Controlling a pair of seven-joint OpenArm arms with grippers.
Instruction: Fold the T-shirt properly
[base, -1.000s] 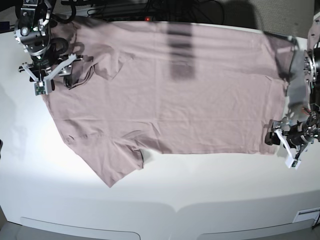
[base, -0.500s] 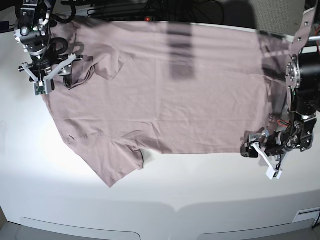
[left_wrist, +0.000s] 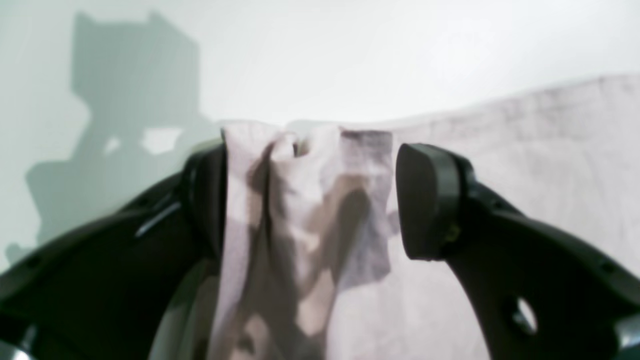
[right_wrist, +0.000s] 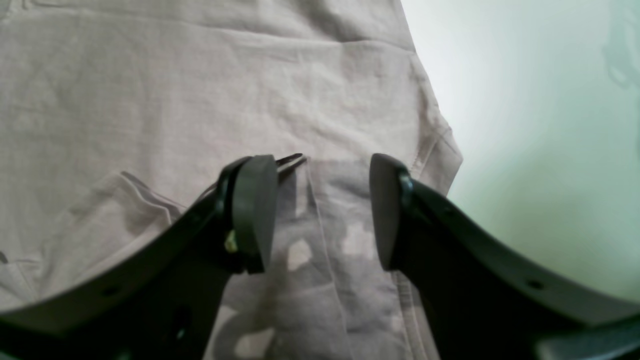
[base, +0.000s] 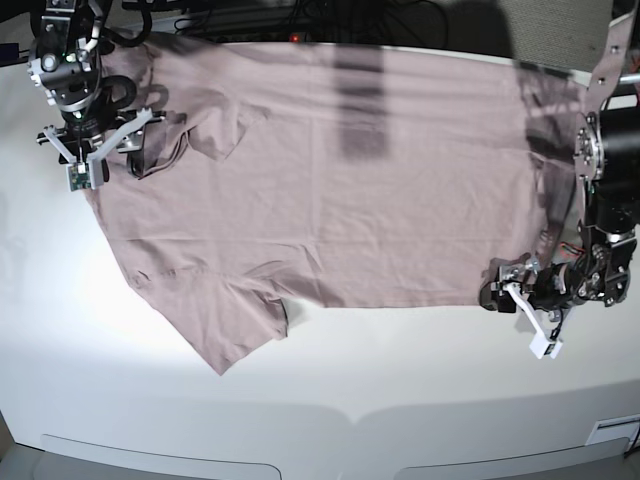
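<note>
The T-shirt (base: 340, 180) lies spread flat on the counter (base: 320, 400). Over the last second the left tool (left_wrist: 310, 200) has slid in to the shirt's hem corner — jaws apart, cloth bunched between them, not yet pinched. The right tool (right_wrist: 322, 210) waits at the collar end, jaws apart.

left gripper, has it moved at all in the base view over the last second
Yes. The left gripper has shifted toward the view's left along the T-shirt bottom hem, now at the hem corner; most of that came early, with little change since.
</note>
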